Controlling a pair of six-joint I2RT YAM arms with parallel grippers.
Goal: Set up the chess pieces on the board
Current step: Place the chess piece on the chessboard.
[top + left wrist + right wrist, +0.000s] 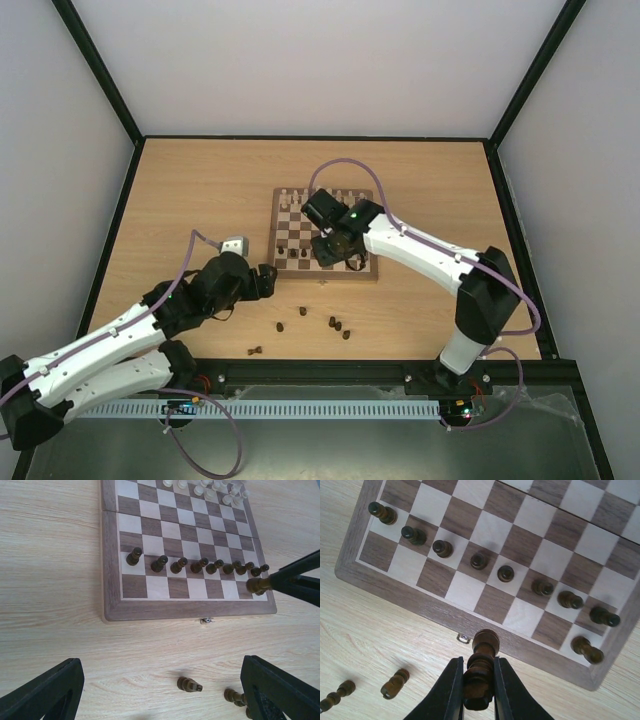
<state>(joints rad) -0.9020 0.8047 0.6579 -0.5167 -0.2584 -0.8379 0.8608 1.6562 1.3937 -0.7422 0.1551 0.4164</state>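
The board [325, 235] has a row of dark pawns [479, 560] on its second near rank. Pale pieces [210, 487] stand at its far edge. One dark piece [587, 650] stands in the near right corner. My right gripper [479, 666] is shut on a dark turned piece [485, 647] and holds it above the board's near border, close to the latch [464, 638]. That piece also shows in the left wrist view [257, 585]. My left gripper [162, 700] is open and empty over the table in front of the board, with loose dark pieces [189, 684] lying between its fingers.
Several dark pieces lie on the table [200, 190] in front of the board, as shown in the top view [333, 323] and the right wrist view [395, 683]. The right arm [430, 250] reaches across from the right. A black frame [300, 372] edges the table's near side.
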